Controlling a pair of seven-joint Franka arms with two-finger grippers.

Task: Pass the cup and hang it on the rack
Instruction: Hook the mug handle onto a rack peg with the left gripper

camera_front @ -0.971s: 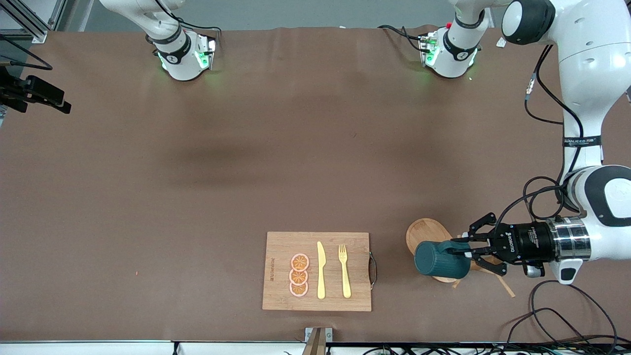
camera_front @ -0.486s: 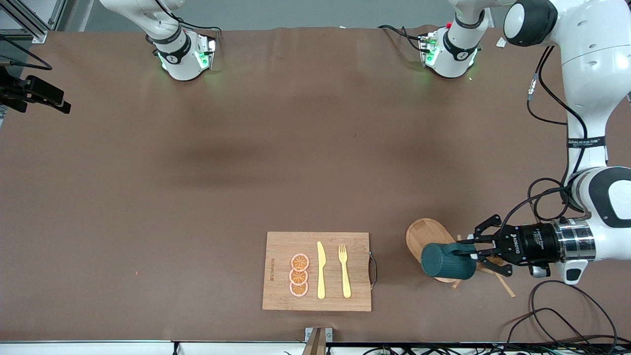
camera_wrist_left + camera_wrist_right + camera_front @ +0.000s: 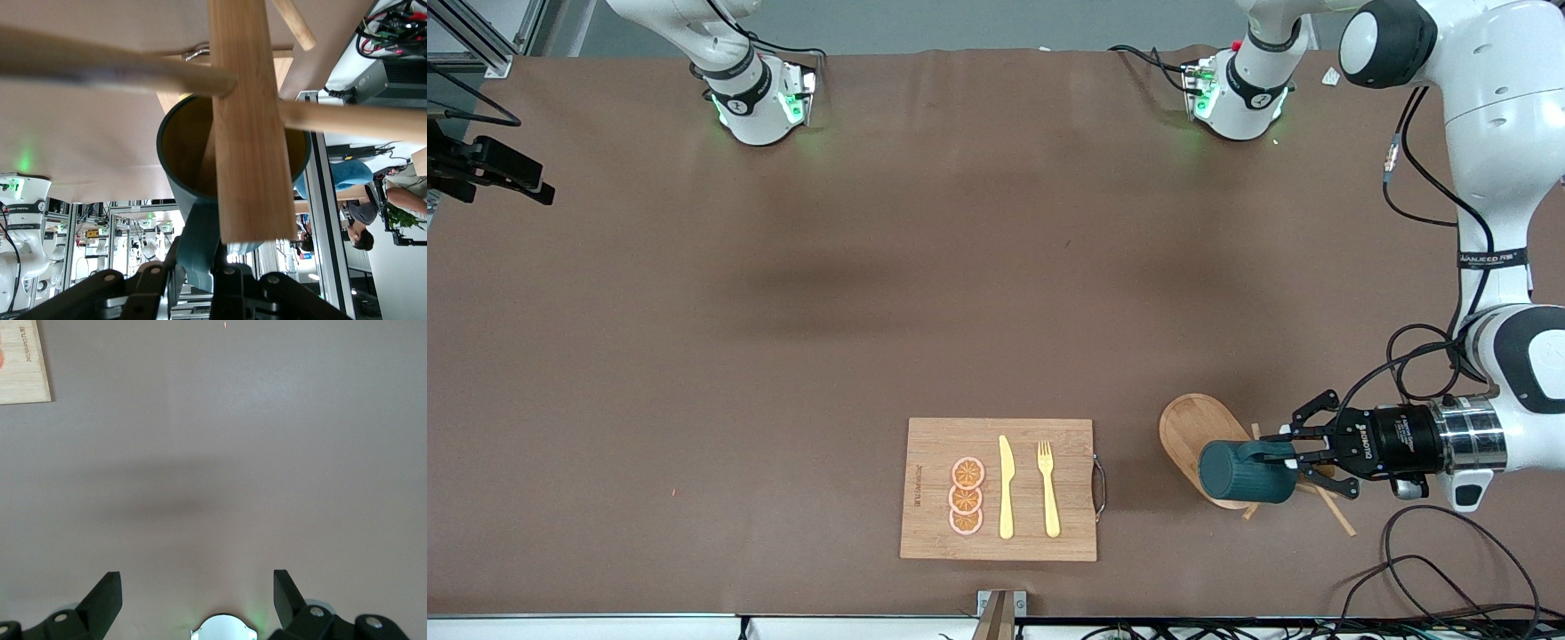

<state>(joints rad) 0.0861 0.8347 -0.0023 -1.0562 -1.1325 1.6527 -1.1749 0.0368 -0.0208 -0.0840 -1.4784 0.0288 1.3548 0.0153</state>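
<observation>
While clamped on the handle of the cup, left gripper holding it sideways over the rack at the left arm's end of the desk. Handover judged complete; hanging judged under way, not finished. Post and pegs seen crossing the cup's yellow mouth in the left wrist view, handle not evidently on any peg. Release and withdrawal left to do. Right gripper spread open, empty, waiting over bare desk near the cutting board. Contact between peg and handle hidden by the cup body. Rack post largely covered in the front view.
</observation>
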